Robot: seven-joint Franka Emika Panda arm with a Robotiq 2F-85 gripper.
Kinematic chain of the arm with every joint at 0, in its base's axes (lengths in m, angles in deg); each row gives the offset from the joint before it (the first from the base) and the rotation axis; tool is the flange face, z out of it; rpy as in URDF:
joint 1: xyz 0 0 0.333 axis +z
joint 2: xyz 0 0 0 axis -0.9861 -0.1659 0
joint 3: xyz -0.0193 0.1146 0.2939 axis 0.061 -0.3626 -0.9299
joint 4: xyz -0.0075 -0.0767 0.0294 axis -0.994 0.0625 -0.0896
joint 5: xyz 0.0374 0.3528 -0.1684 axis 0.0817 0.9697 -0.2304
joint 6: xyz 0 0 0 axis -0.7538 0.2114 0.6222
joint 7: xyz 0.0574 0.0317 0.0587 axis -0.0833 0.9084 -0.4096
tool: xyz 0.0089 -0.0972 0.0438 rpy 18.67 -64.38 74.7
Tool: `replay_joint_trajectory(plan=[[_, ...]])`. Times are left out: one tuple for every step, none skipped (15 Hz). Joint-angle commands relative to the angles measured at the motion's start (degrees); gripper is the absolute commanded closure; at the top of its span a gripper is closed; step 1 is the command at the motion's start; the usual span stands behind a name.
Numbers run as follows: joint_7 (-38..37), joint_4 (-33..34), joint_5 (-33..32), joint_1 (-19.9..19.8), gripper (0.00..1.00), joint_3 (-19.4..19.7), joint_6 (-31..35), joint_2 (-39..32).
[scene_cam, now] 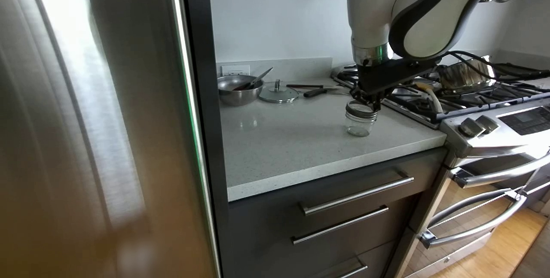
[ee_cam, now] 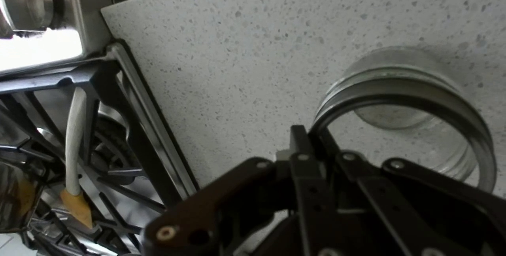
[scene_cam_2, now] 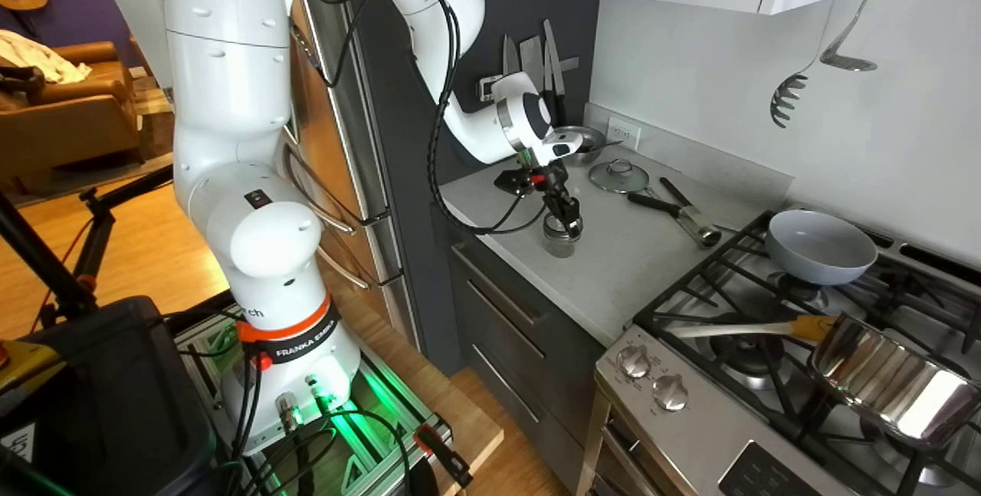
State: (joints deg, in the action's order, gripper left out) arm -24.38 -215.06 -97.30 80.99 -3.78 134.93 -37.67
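Observation:
A clear glass jar [scene_cam: 358, 126] with a dark metal ring [ee_cam: 395, 86] round its mouth is at the counter's front part. In the wrist view my gripper [ee_cam: 312, 134] is shut on the ring's edge, one finger inside the mouth and the other outside. Through the open ring the glass bottom [ee_cam: 395, 118] shows. Both exterior views have the gripper [scene_cam_2: 571, 225] coming down from above onto the side of the jar [scene_cam_2: 559, 248] nearer the stove. The jar's base touches the counter [scene_cam: 292, 140].
Behind the jar lie a steel bowl [scene_cam: 240, 91], a glass lid [scene_cam: 278, 94] and black-handled utensils [scene_cam_2: 654, 203]. The gas stove [scene_cam_2: 736, 396] beside the counter bears a grey pan [scene_cam_2: 820, 247], a steel pot [scene_cam_2: 893, 381] and a spatula [scene_cam_2: 736, 330]. A tall fridge [scene_cam: 107, 140] flanks the counter.

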Motion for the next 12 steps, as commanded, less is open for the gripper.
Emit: replay_joint_trajectory(plan=[[2.7,0.2,1.6,-1.3,0.98,-0.7,1.4,-1.0],[2.9,0.2,1.6,-1.3,0.98,-0.7,1.5,-1.0],[3.1,0.2,1.6,-1.3,0.98,-0.6,1.5,-1.0],[3.2,0.1,1.6,-1.3,0.98,-0.5,1.6,-1.0],[3.0,0.0,1.4,-1.2,0.69,-0.5,1.7,-0.9],[2.9,-0.1,1.3,-1.3,0.66,-0.4,1.8,-0.8],[2.8,-0.2,1.2,-1.3,0.59,-0.3,1.9,-0.7],[2.5,-0.3,1.0,-1.3,0.53,-0.3,2.0,-0.6],[2.2,-0.5,0.7,-1.3,0.44,-0.2,2.1,-0.5],[1.9,-0.6,0.4,-1.2,0.38,-0.1,2.2,-0.3],[1.8,-0.7,0.3,-1.2,0.31,0.0,2.3,-0.3],[1.7,-0.7,0.1,-1.2,0.22,0.0,2.4,-0.2]])
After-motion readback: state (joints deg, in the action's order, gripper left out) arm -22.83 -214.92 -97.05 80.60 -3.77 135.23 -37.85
